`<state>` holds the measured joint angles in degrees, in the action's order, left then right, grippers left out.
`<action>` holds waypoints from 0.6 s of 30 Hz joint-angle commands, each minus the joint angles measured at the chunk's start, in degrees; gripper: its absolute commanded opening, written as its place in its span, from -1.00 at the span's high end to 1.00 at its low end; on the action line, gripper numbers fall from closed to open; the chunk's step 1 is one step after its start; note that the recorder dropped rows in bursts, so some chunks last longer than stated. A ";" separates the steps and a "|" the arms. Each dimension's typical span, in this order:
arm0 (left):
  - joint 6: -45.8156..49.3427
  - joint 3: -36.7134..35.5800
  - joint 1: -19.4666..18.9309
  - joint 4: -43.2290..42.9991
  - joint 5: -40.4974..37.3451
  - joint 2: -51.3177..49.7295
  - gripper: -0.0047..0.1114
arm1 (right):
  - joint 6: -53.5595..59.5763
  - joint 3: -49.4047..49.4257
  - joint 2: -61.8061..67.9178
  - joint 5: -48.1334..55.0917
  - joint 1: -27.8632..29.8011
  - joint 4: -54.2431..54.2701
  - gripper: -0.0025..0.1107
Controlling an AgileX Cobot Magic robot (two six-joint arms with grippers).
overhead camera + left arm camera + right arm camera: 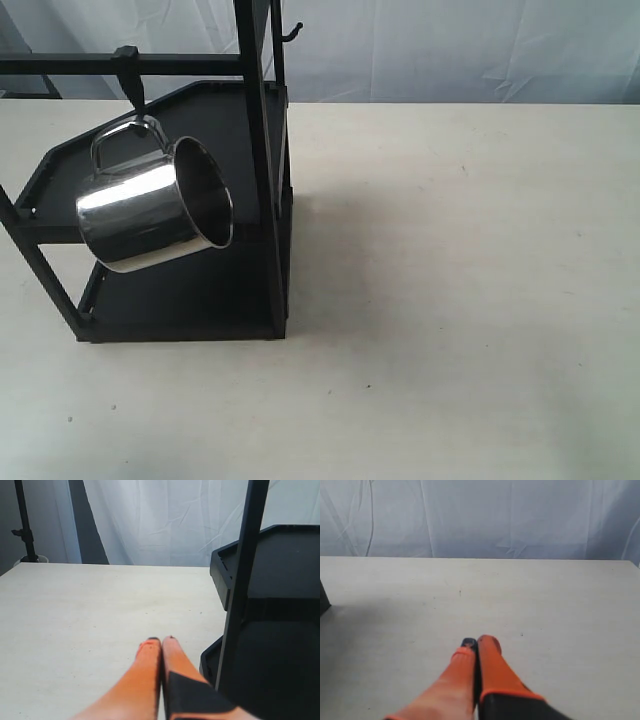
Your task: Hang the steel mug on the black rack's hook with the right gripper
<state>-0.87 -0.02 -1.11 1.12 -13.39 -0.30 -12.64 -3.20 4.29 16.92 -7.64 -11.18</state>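
Observation:
The steel mug (150, 212) hangs tilted by its wire handle from the hook (130, 78), which is clamped on the horizontal bar of the black rack (262, 150). Its open mouth faces right. No gripper touches it, and neither arm shows in the exterior view. My right gripper (478, 641) is shut with nothing between its orange fingers, over bare table away from the rack. My left gripper (161, 639) is shut and empty too, just beside a post of the black rack (240, 600).
A thin curved hook with a knobbed tip (291, 33) sticks out from the rack's top right post. The pale table (460, 300) stretches right of the rack. White curtain hangs behind. A dark stand (23, 525) is at the far table edge.

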 commanded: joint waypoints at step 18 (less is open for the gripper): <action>-0.09 0.02 -0.03 0.05 0.15 0.30 0.89 | 10.61 3.20 -4.29 3.69 7.64 4.81 0.97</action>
<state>-0.87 -0.02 -1.11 1.12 -13.39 -0.30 -4.21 -0.39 0.40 20.73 -0.29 -6.66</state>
